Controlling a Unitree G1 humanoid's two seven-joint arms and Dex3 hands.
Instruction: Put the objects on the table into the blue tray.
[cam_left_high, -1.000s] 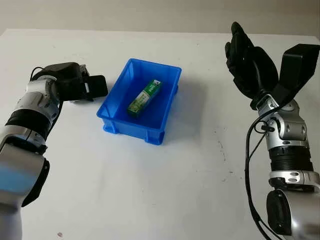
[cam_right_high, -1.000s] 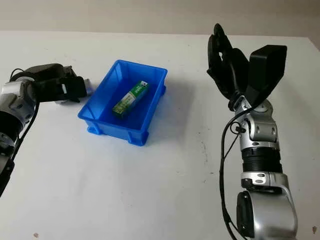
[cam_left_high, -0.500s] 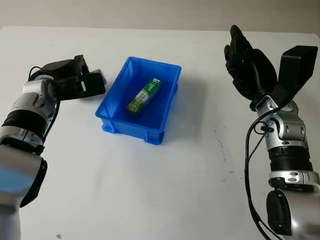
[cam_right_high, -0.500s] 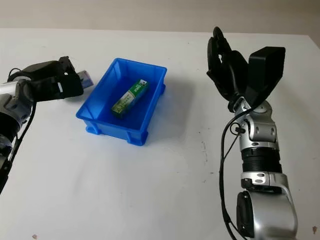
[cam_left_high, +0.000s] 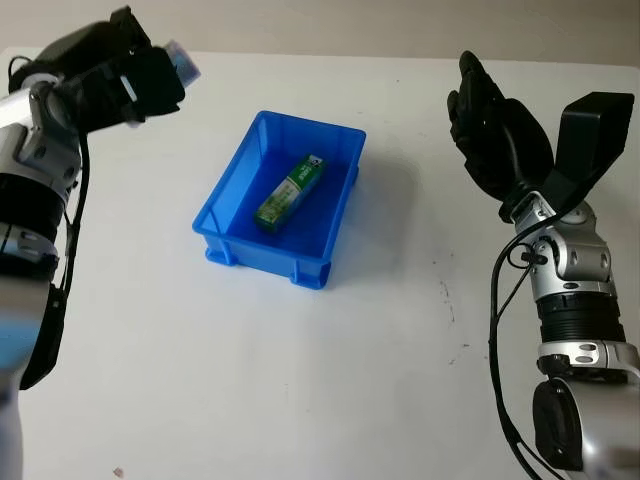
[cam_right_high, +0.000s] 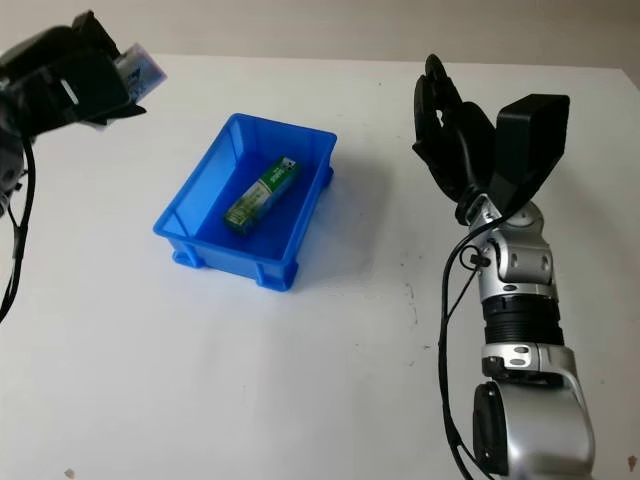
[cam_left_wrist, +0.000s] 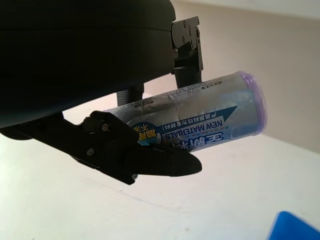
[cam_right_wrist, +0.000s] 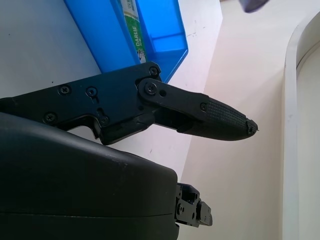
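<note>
We see the tray (cam_left_high: 318, 268) mid-table with a box (cam_left_high: 290, 193) lying in it. Far left of it, our left hand (cam_left_high: 125, 75) holds a roll (cam_left_wrist: 200, 117) above the table (cam_left_high: 300, 380). Our right hand (cam_left_high: 495, 135), open, is raised right of the tray.

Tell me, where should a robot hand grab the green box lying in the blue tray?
Probably from above, across the middle of the green box, pinching its long sides. It lies flat and slantwise in the blue tray, whose walls block a sideways approach. Bare floor shows beside both long sides, so fingers should fit.
</note>
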